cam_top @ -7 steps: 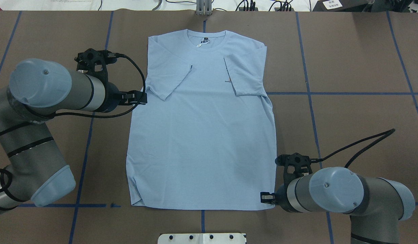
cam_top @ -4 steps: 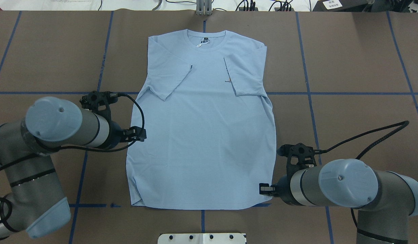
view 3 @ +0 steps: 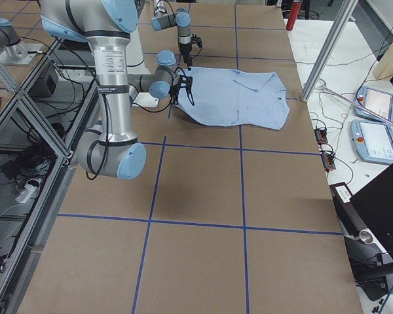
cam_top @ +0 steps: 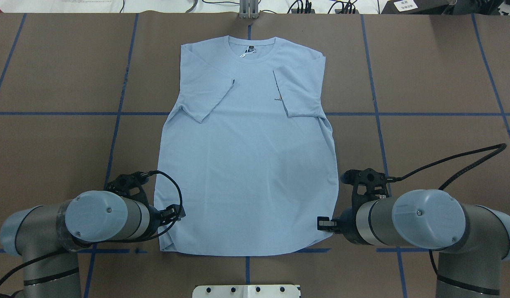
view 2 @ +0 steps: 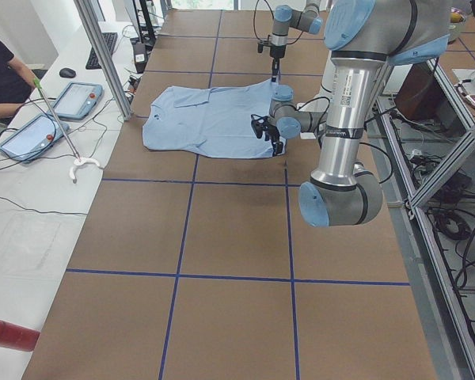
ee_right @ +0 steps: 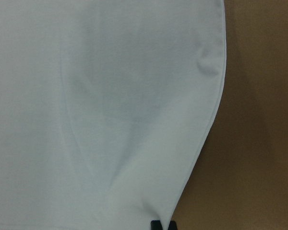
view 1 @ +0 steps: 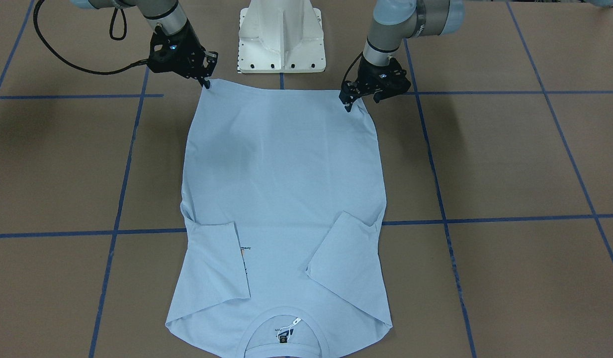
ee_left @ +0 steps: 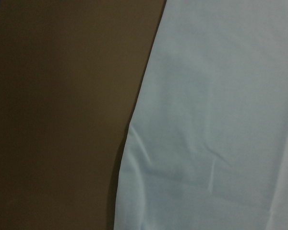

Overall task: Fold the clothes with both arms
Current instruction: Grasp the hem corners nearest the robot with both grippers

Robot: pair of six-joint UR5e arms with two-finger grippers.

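The light blue T-shirt (cam_top: 246, 165) lies flat on the brown table, collar (cam_top: 251, 49) at the far side and both sleeves folded inward. My right gripper (cam_top: 323, 224) sits at the hem's right corner. Its dark fingertips (ee_right: 156, 224) are pinched on the shirt edge (ee_right: 216, 110), and it also shows in the front-facing view (view 1: 206, 82). My left gripper (cam_top: 175, 212) hangs over the shirt's left edge near the hem, also seen from the front (view 1: 348, 102). The left wrist view shows the shirt edge (ee_left: 134, 120) and no fingertips, so that gripper looks open and empty.
The white pedestal base (view 1: 281, 40) stands at the near table edge behind the hem. Blue tape lines (cam_top: 403, 114) cross the brown table top. Operators' tablets (view 2: 71, 99) lie on a side bench beyond the far edge.
My left arm has swung from beside the folded left sleeve back to the hem's left corner. My right gripper has stayed at the hem's right corner, which now curves up slightly.
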